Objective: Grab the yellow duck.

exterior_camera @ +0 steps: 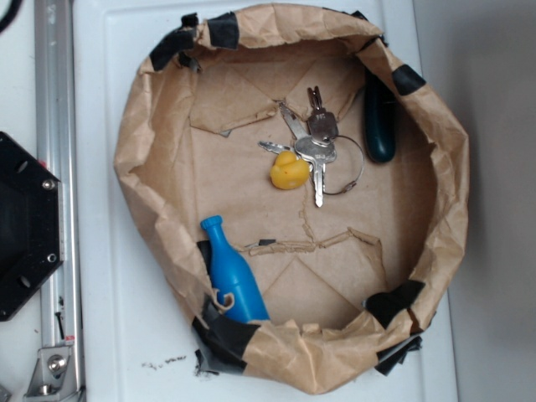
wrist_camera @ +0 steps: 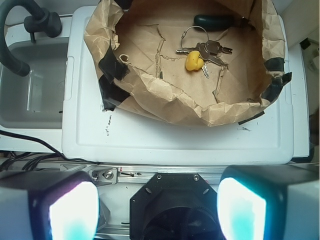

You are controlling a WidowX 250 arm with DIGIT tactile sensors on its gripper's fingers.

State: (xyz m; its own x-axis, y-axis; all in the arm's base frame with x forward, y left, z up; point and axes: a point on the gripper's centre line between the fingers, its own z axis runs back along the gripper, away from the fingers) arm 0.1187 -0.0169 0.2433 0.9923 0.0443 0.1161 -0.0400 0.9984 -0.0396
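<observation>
Progress: nothing done yet as far as the views show; the yellow duck [exterior_camera: 289, 171] lies untouched in the paper-lined basket [exterior_camera: 167, 126]. Approach, descent and grasp all remain, by my reading.
Pincer: gripper [wrist_camera: 157, 210] seen only in the wrist view, its two fingers at the bottom corners of the frame with a wide gap between them; jaws spread, nothing held.
Pincer position: high and back over the black base plate [wrist_camera: 170, 207] and rail, outside the basket, well apart from the duck.
Duck location: ahead of the pincer and slightly to the right of its centre line in the wrist view, past the near basket wall, on the basket floor.
Duck neighbours: touching the bunch of keys [exterior_camera: 316, 151], which lie on its far side from the pincer and partly alongside it. The blue bottle [exterior_camera: 233, 272] is apart, against the basket wall; hidden from the wrist view.
Duck appearance: small, bright yellow, smooth, rounded, blob-like; head and beak not resolvable.
Other: dark green object [exterior_camera: 379, 117] against the far wall beyond the keys.
Risk (judgement): fingers may catch keys with the duck.
</observation>
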